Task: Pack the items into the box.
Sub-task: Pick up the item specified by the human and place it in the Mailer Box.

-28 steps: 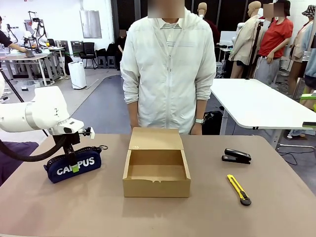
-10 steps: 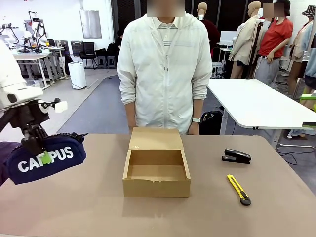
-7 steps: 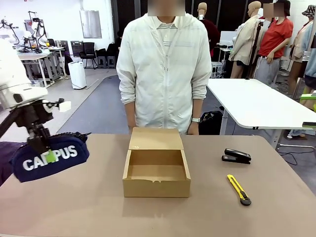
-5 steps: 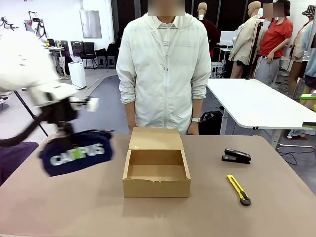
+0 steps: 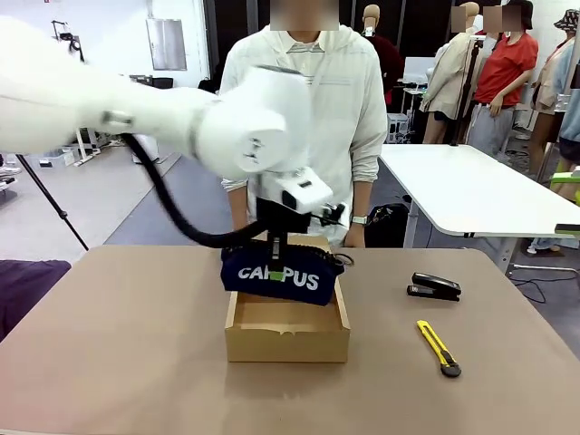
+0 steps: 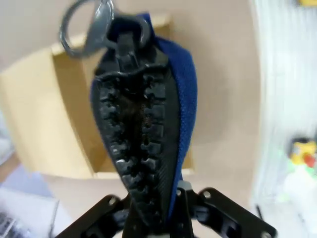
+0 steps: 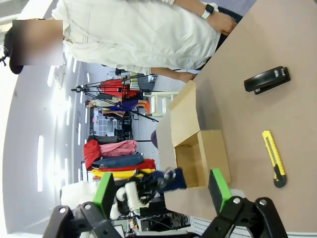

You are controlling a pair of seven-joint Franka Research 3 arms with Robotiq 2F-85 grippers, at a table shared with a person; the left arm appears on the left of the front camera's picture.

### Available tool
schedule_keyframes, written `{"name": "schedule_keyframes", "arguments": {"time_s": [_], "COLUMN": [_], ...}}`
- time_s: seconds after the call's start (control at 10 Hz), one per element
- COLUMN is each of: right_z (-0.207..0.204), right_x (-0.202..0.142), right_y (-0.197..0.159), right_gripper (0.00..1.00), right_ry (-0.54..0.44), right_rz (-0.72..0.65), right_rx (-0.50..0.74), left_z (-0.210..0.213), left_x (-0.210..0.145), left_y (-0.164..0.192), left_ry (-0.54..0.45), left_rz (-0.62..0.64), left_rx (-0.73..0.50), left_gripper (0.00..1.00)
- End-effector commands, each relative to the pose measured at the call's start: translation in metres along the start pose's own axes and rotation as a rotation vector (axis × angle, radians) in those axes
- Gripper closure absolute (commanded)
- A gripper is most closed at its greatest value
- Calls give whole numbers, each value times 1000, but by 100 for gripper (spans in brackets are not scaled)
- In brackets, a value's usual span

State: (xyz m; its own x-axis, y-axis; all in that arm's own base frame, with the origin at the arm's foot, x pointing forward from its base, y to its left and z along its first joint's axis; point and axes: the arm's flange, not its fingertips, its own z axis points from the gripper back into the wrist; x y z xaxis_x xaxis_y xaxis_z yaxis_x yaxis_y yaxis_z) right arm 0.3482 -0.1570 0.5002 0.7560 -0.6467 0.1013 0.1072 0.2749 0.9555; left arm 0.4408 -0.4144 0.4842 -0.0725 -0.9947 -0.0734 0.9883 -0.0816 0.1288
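Note:
My left gripper is shut on the navy "CAMPUS" pouch and holds it by its zipped top just over the open tan box. In the left wrist view the pouch's black zip hangs between my fingers, with the box underneath. The yellow-and-black utility knife lies on the table right of the box. My right gripper is open and holds nothing; from far off it looks at the box, the knife and the pouch.
A black stapler lies on the brown table, behind the knife. A person in a white jacket stands at the far edge right behind the box's raised flap lid.
My left arm has swung right with the pouch, from the table's left side to over the box. The box, knife and stapler have not moved.

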Motion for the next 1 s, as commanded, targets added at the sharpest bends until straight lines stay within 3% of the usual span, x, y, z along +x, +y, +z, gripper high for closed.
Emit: {"name": "schedule_keyframes", "arguments": {"time_s": [0.0,0.1,0.3,0.4,0.7,0.9], "right_z": [1,1,1,1,1,1], "right_x": [0,0,0,0,0,0], "right_y": [3,3,3,3,3,3], "right_gripper": [0,0,0,0,0,0], "right_ry": [2,2,2,2,2,2], "right_rz": [-1,-1,-1,-1,-1,-1], "right_rx": [8,8,8,8,8,8], "left_z": [6,0,0,-10,-57,-94], "left_x": [8,0,0,11,3,3], "left_y": [32,0,0,22,25,29], "left_ry": [104,0,0,48,-70,-50], "left_rz": [94,0,0,23,146,191], "left_rx": [-45,0,0,-3,33,2], "left_gripper": [100,100,100,100,100,100]}}
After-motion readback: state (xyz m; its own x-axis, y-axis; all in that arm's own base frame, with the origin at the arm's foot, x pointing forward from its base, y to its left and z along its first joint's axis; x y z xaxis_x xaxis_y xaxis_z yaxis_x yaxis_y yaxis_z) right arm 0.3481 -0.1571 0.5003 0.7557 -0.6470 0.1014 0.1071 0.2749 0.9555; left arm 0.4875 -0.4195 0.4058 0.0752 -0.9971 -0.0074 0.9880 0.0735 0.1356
